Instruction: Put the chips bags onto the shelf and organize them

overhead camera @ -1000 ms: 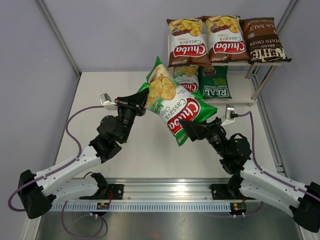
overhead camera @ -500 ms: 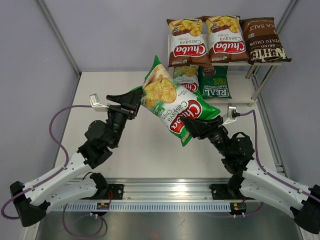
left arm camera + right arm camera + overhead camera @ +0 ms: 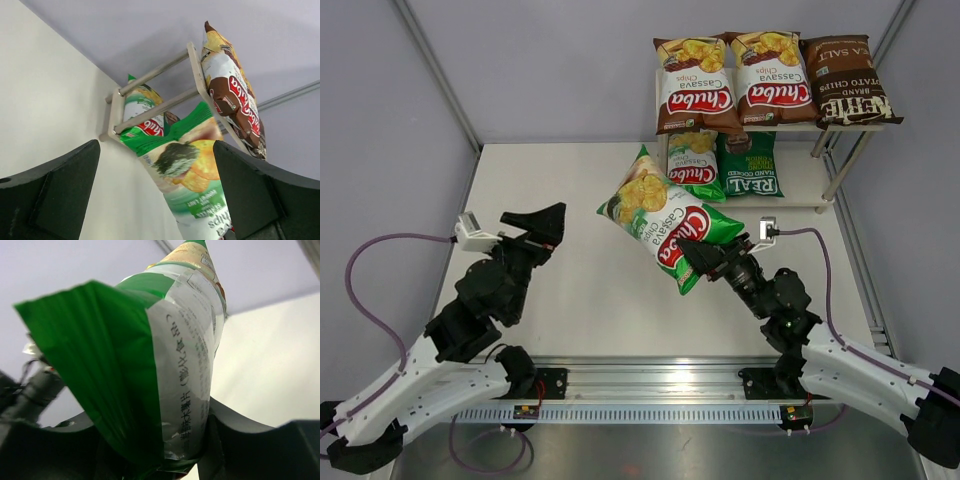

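Your left gripper (image 3: pixel 548 222) just let go (jaws wide); right gripper (image 3: pixel 698 255) alone clamps the light-green bag (image 3: pixel 665 218). Handover looks done, shelf (image 3: pixel 800 178) at 1 o'clock.

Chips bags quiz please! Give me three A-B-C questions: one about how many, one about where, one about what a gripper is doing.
1. How many bags lie on the top board? A two B three C five
2. Where is the REAL bag? A top board B in the right gripper C lower board
3. The right gripper is: A shut on a light-green bag B open, empty C out of view
Answers: 1 B, two brown Chuba bags and one Kettle bag. 2 C, it sits below the top board. 3 A, its fingers pinch the bag.
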Tool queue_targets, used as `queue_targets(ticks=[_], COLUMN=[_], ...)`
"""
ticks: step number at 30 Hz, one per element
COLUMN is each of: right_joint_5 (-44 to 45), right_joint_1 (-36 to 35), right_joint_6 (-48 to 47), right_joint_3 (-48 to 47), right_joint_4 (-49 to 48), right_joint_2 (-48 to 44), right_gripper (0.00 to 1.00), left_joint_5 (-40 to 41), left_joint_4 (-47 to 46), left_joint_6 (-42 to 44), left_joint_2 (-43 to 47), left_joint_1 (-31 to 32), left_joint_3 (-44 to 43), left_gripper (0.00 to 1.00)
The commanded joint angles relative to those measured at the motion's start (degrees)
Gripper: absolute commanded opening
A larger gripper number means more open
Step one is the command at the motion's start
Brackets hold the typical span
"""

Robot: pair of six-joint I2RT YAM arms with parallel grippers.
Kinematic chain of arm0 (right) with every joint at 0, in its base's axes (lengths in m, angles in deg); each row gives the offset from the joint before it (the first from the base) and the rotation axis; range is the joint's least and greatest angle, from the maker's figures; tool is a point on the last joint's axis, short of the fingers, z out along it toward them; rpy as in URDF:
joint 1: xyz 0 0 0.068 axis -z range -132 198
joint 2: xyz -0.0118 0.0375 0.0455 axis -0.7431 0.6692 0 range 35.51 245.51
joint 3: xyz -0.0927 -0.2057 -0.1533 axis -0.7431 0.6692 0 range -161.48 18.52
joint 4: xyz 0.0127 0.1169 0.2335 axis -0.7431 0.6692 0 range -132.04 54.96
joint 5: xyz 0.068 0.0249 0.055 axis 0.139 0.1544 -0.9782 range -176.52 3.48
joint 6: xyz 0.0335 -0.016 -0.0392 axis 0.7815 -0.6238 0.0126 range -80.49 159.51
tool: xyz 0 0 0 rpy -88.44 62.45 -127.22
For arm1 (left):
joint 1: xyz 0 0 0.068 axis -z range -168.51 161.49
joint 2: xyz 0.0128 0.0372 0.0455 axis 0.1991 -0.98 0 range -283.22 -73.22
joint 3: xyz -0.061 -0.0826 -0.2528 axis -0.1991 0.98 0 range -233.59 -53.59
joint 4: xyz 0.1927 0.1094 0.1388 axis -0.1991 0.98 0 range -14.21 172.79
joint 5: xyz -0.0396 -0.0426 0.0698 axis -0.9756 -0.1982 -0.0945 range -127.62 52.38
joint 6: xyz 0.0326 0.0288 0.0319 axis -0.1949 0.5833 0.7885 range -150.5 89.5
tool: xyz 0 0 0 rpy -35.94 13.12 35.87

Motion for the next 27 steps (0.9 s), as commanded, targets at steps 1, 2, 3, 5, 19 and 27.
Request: queue_targets(ticks=[1, 2, 3, 5, 19, 27], right_joint_5=[7.5, 8.3, 8.4, 8.1, 9.6, 4.0], right_joint_1=[1.5, 2.2, 3.3, 6.5, 20.2, 31.4], right_joint_6=[3.2, 4.5, 5.7, 9.7, 16.3, 19.6], right_joint_3=[2.2, 2.9, 4.9, 6.9, 9.5, 6.4], right_joint_4=[-1.8, -1.8, -2.6, -5.4, -5.9, -9.6], right_joint_2=[-1.0, -1.0, -1.1, -1.3, -3.4, 2.1], right_gripper=[0.34, 0.34, 0.34, 0.34, 0.35, 0.35], left_joint_5=[5.5, 4.3, 3.3, -0.4, -23.7, -20.2], left_joint_4=[9.3, 11.7, 14.0, 20.8, 36.1, 33.3], left_joint_6=[8.1, 11.2, 12.1, 14.7, 30.1, 33.4], left_joint_2=[2.4, 2.4, 1.7, 0.3, 1.3, 8.7], left_joint_1=[0.1, 0.1, 0.1, 0.1, 0.1, 0.1], left_joint_3=[-4.3, -5.9, -7.3, -10.9, -9.8, -2.3], left_gripper=[0.99, 0.99, 0.99, 0.99, 0.99, 0.99])
